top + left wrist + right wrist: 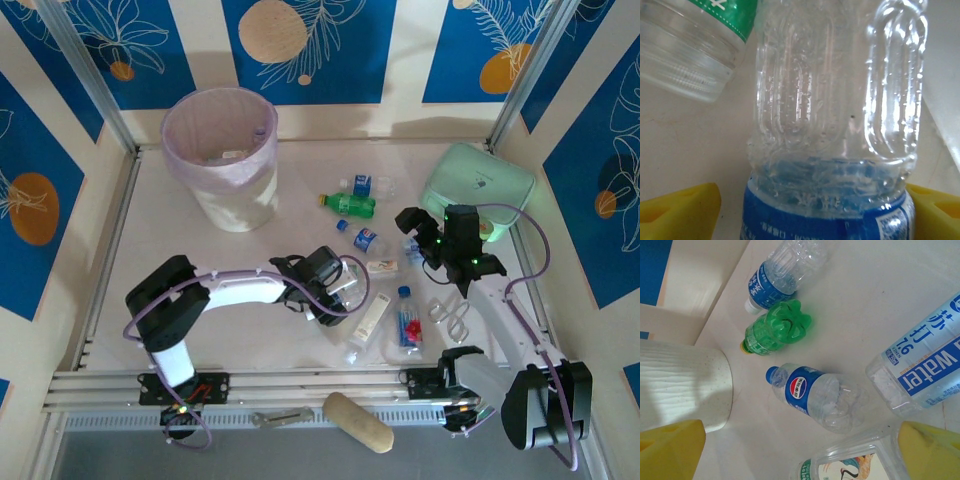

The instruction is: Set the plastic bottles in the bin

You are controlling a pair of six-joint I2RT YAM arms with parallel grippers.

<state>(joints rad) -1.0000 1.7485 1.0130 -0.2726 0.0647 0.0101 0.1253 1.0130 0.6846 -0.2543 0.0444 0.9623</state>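
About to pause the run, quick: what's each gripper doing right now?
Left gripper: open, fingers either side of a clear blue-labelled bottle, a gap on one side, not clamped.
Right gripper: open, holding nothing.

You have the bin (222, 150) standing at the far left of the table (160, 250), its pale pink liner folded over the rim. The plastic bottles (350, 204) lie scattered across the middle. A green one lies beside a clear blue-labelled one, and several more are nearer your side. Your left gripper (338, 290) reaches in from the left among the near bottles. Your right gripper (418, 238) hangs near the mint-green pouch (477, 188). A tan oblong object (358, 421) rests on the near rail.
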